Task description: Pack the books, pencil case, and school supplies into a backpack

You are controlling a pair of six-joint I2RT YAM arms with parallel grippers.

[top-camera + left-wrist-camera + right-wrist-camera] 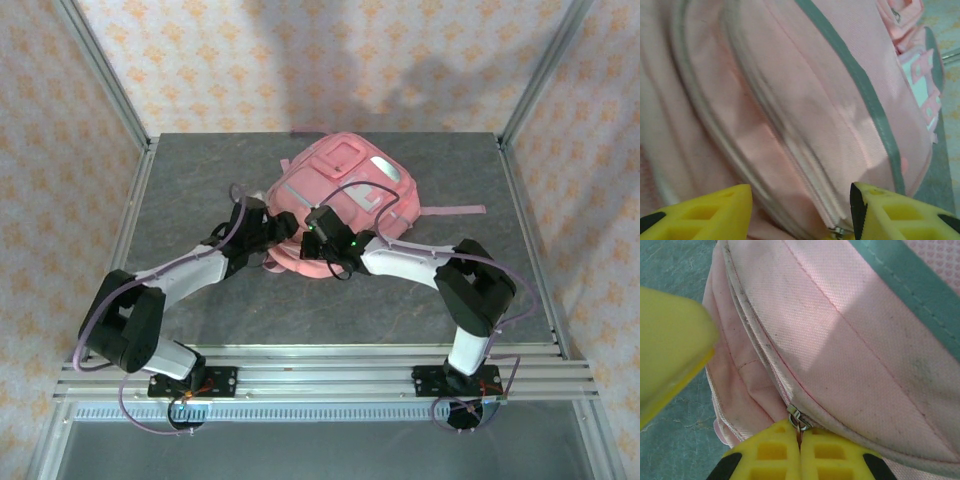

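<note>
Pink backpack (345,195) lies on bench (190,190), right gripper (800,437) jaws pinched shut on its zipper pull (796,416), left gripper (801,207) jaws partly open, holding nothing, close to the fabric.

We see a far wall (300,60) papered in pale cream with a repeating pattern of small orange flowers, and the same paper covers the left and right sides. A grey, stone-like table top (200,190) fills the middle, with faint lighter veins across it. Silver metal posts (105,70) rise at a slant from the far left and far right corners, and metal strips edge the table on both sides. Along the near edge lies a ribbed silver rail (330,365), with a smooth grey surface (300,450) nearer still. Soft shadows darken the middle of the far wall, while the table top is evenly lit
</note>
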